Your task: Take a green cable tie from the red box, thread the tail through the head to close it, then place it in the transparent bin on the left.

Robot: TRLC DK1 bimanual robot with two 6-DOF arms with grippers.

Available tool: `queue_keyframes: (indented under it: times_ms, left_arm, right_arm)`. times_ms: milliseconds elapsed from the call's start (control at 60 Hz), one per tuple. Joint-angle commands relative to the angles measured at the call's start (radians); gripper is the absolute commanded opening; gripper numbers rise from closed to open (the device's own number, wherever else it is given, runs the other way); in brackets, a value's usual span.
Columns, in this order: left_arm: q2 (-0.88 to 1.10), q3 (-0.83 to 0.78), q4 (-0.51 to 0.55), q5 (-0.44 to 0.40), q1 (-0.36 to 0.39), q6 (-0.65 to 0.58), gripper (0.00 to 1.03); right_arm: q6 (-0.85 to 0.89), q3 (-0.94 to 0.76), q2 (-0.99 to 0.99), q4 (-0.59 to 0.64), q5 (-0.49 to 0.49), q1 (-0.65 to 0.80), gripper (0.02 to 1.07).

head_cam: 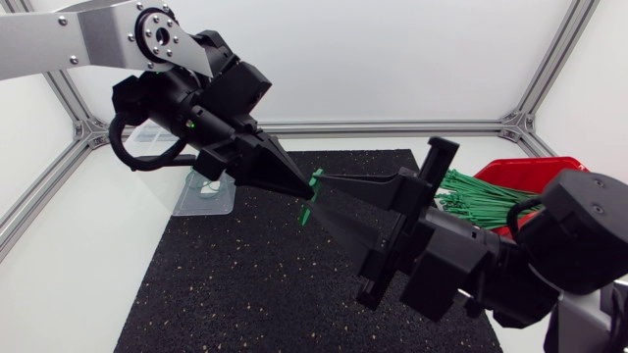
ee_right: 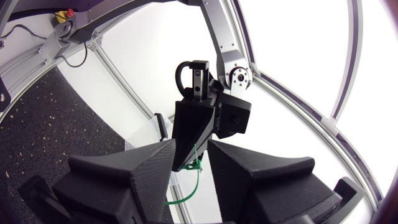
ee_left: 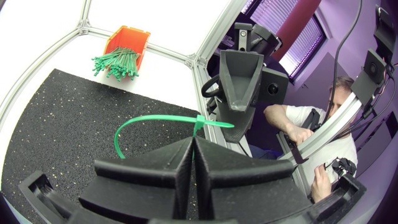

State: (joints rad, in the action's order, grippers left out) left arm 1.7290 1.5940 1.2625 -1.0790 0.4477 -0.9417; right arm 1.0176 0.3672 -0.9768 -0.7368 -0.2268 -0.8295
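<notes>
Over bare mat (head_cam: 245, 284), green cable tie (ee_left: 200, 122)

No readable text, no labels or numbers — nothing legible in any view

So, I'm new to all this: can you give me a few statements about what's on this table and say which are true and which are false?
1. The red box holds a bunch of green ties. True.
2. The cable tie being worked on lies flat on the black mat. False: it is held curved above the black mat, at the tip of the left gripper.
3. The left gripper's fingers are shut together. True.
4. The right gripper is shut too. False: its fingers stand apart, one on either side of the left gripper's tip.
</notes>
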Motion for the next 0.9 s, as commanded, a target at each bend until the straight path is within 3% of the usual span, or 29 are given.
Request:
queue_keyframes:
  times_ms: [0, 100, 200, 367, 500, 617, 750, 883]
  left_arm:
    - [-0.003, -0.023, 0.002, 0.004, -0.001, 0.012, 0.03]
    - [-0.005, -0.029, -0.005, 0.008, -0.001, 0.014, 0.03]
    - [-0.008, -0.034, -0.008, 0.008, 0.000, 0.014, 0.03]
    - [-0.013, -0.039, -0.009, 0.010, 0.000, 0.015, 0.03]
    - [-0.014, -0.040, -0.011, 0.016, 0.002, 0.015, 0.03]
    - [-0.019, -0.046, -0.015, 0.017, 0.002, 0.015, 0.03]
    - [-0.022, -0.051, -0.018, 0.017, 0.002, 0.015, 0.03]
    - [-0.022, -0.052, -0.022, 0.017, 0.002, 0.015, 0.03]
  right_arm:
    - [-0.017, 0.016, -0.019, -0.019, 0.007, -0.007, 0.39]
    - [-0.017, 0.016, -0.028, -0.030, 0.007, -0.007, 0.39]
    - [-0.019, 0.021, -0.039, -0.042, 0.007, -0.005, 0.31]
    - [-0.019, 0.030, -0.065, -0.050, 0.007, -0.002, 0.29]
    - [-0.019, 0.038, -0.072, -0.055, 0.009, 0.000, 0.20]
    - [-0.017, 0.041, -0.072, -0.055, 0.009, 0.004, 0.20]
    - [-0.014, 0.039, -0.074, -0.055, 0.012, 0.006, 0.09]
    - [-0.014, 0.035, -0.074, -0.052, 0.014, 0.006, 0.09]
